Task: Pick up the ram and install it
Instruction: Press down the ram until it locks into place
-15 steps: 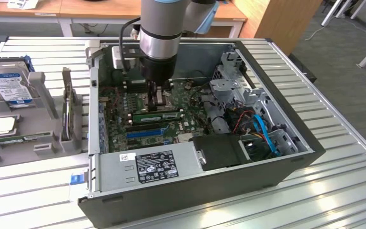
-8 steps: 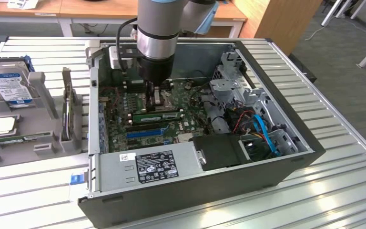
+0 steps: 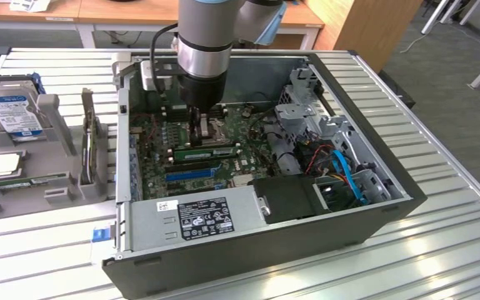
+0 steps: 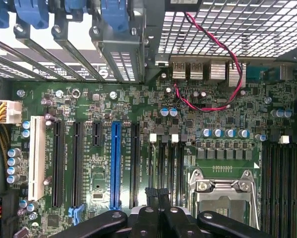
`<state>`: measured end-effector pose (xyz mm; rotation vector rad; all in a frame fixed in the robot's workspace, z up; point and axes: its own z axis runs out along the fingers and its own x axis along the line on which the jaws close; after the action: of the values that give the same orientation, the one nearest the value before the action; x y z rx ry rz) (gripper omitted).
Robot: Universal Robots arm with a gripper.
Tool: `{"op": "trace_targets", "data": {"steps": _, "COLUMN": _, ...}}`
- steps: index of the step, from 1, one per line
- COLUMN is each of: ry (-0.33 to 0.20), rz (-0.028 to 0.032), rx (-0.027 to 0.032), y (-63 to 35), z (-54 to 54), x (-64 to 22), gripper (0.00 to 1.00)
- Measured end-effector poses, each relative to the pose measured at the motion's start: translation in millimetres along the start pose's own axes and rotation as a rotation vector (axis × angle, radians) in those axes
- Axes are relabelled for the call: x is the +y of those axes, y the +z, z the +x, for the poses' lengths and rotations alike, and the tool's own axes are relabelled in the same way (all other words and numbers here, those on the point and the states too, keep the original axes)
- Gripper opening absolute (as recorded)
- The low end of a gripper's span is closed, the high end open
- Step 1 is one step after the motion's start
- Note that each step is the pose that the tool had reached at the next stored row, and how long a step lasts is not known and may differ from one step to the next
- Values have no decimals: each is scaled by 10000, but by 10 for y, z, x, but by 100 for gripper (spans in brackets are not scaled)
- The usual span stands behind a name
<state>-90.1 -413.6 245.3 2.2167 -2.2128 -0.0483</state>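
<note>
Here, a ribbed metal table is seen under an open computer case, with wooden desks along the top of the exterior view and grey floor at the upper right. At the left, a grey parts tray is stood with a hard drive and a processor chip. The ram, a slim green stick with dark chips, is found at the frame's centre, seated on the motherboard. The gripper is held just above the board with its fingers pressed together, nothing between them.

Closed end effector above motherboard
</note>
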Motion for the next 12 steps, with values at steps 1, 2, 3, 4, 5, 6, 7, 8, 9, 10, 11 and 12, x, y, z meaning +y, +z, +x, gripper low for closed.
{"op": "trace_targets", "data": {"steps": 1, "ry": 1, "rz": 0, "rx": 1, "y": 0, "z": 0, "x": 1, "gripper": 10}}
{"op": "trace_targets", "data": {"steps": 2, "ry": 2, "rz": 0, "rx": 1, "y": 0, "z": 0, "x": 1, "gripper": 10}}
{"op": "trace_targets", "data": {"steps": 3, "ry": 2, "rz": 0, "rx": 0, "y": 0, "z": 0, "x": 1, "gripper": 10}}
{"op": "trace_targets", "data": {"steps": 4, "ry": 2, "rz": 0, "rx": 0, "y": 0, "z": 0, "x": 1, "gripper": 10}}
{"op": "trace_targets", "data": {"steps": 5, "ry": 3, "rz": 0, "rx": 0, "y": 0, "z": 0, "x": 1, "gripper": 10}}
{"op": "trace_targets", "data": {"steps": 6, "ry": 2, "rz": 0, "rx": 1, "y": 0, "z": 0, "x": 1, "gripper": 10}}
{"op": "trace_targets", "data": {"steps": 7, "ry": 3, "rz": 1, "rx": -1, "y": 5, "z": 1, "x": 1, "gripper": 10}}
{"op": "trace_targets", "data": {"steps": 8, "ry": 2, "rz": 1, "rx": -2, "y": 10, "z": 1, "x": 1, "gripper": 10}}
{"op": "trace_targets", "data": {"steps": 9, "ry": 2, "rz": 0, "rx": -1, "y": 16, "z": 0, "x": 1, "gripper": 10}}
{"op": "trace_targets", "data": {"steps": 10, "ry": 2, "rz": 1, "rx": -3, "y": 22, "z": 0, "x": 1, "gripper": 10}}
{"op": "trace_targets", "data": {"steps": 11, "ry": 2, "rz": 0, "rx": -3, "y": 28, "z": 0, "x": 1, "gripper": 10}}
{"op": "trace_targets", "data": {"steps": 12, "ry": 2, "rz": 1, "rx": -4, "y": 34, "z": 0, "x": 0, "gripper": 10}}
